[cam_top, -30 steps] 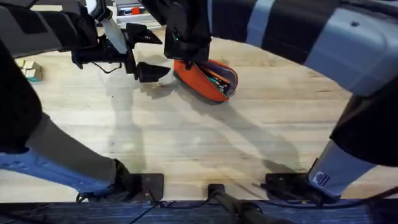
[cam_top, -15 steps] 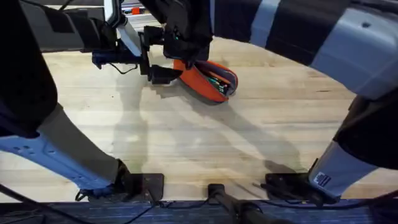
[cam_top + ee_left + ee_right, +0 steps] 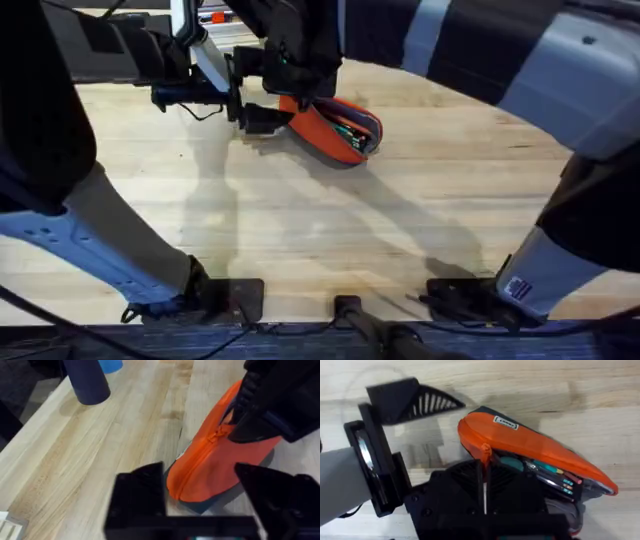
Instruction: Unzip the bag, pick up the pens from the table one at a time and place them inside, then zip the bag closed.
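Surface: the table, pale planks.
Overhead: the bag lies far centre, mouth gaping.
Left wrist: left gripper spread wide around the bag's end.
Right wrist: right gripper pinched together on the zipper pull; pens inside.

Elongated orange fabric pencil pouch with dark grey underside, lying at far middle of pale plank-strip wooden tabletop. Zipper partly open; slim stick pens packed inside, ends showing.
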You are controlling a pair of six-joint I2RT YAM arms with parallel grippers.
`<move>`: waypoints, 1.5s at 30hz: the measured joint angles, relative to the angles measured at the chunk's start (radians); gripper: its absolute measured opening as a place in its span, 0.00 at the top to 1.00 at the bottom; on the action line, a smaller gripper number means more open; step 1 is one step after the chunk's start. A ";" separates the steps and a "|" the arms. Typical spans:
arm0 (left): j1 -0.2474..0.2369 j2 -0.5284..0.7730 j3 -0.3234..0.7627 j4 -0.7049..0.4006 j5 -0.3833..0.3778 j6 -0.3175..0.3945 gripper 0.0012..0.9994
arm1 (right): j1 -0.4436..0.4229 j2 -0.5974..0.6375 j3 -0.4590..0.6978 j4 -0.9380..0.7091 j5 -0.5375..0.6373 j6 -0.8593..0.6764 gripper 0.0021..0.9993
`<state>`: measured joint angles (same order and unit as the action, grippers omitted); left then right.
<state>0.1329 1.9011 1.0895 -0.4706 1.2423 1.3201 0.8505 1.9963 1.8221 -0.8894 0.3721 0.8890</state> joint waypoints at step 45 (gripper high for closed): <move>-0.037 0.004 0.000 0.003 0.000 -0.033 0.96 | -0.185 0.000 0.000 -0.273 -0.072 -0.171 0.97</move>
<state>0.0956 1.9049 1.0897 -0.4671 1.2424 1.2868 0.6657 1.9965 1.8221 -1.1620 0.2999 0.7184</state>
